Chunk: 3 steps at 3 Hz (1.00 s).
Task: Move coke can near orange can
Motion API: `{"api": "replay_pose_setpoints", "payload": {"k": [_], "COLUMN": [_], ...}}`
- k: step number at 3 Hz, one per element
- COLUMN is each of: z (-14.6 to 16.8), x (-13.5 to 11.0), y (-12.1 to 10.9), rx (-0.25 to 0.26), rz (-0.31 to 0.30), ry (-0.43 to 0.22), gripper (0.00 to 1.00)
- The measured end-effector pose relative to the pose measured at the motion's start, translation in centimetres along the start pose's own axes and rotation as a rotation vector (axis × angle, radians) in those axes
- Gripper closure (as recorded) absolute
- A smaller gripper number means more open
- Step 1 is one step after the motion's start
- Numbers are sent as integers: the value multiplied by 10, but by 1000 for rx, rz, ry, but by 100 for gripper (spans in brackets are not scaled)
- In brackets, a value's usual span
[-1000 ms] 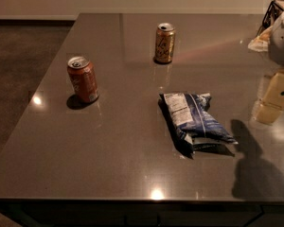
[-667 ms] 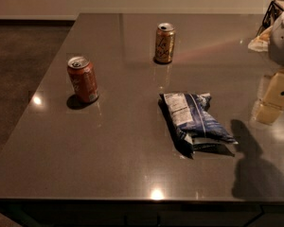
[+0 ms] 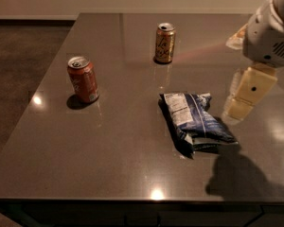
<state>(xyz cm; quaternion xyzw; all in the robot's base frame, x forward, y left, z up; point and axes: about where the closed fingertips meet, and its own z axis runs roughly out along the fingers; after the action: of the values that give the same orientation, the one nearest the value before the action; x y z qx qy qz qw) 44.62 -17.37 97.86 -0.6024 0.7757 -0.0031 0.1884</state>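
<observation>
The coke can [image 3: 83, 79], red with a silver top, stands upright on the left part of the dark table [image 3: 109, 164]. The orange can [image 3: 164, 42], golden with dark script, stands upright farther back near the middle. The two cans are well apart. My gripper [image 3: 239, 109] hangs from the white arm [image 3: 270, 32] over the right side of the table, pointing down, far to the right of both cans and just right of a chip bag. It holds nothing that I can see.
A blue and white chip bag [image 3: 195, 122] lies flat in the middle right of the table, between the gripper and the coke can. A pale finger of the gripper shows at the far right. The table's left edge drops to a dark floor [image 3: 19, 56].
The arm and gripper have shifted a little to the left, toward the chip bag. The cans and the bag have not moved.
</observation>
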Motion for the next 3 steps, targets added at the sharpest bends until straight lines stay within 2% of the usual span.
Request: {"api": "replay_pose_setpoints", "payload": {"k": [1, 3], "z": [12, 44], "x": [-50, -146], "y": [8, 34], "rx": [-31, -94], "rz": [21, 27], "ry": [-87, -195], "gripper": [0, 0]}}
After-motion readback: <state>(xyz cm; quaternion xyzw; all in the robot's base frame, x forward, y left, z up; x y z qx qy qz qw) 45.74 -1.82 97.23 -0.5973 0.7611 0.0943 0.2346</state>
